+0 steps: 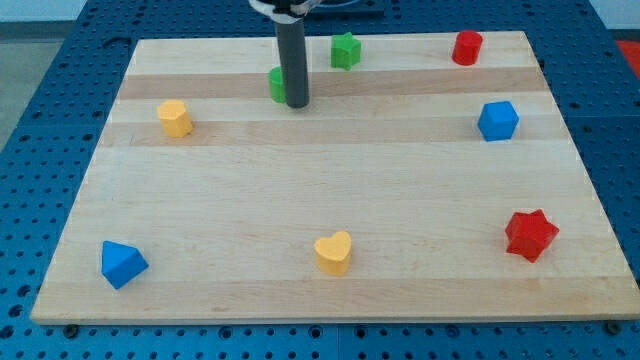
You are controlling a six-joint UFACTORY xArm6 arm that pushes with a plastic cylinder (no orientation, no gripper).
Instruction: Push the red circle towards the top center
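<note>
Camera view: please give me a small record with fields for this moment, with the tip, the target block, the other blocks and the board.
tip: my tip touches the board near the view's top, left of centre
nearest block: green block, partly hidden behind the rod, shape unclear
target: red circle, view's top right, far from the tip
top centre: green star
left: yellow block; blue triangle lower left
right: blue block; red star
bottom centre: yellow heart
board: wooden board

High frontal view (1 camera), whole board (330,200)
</note>
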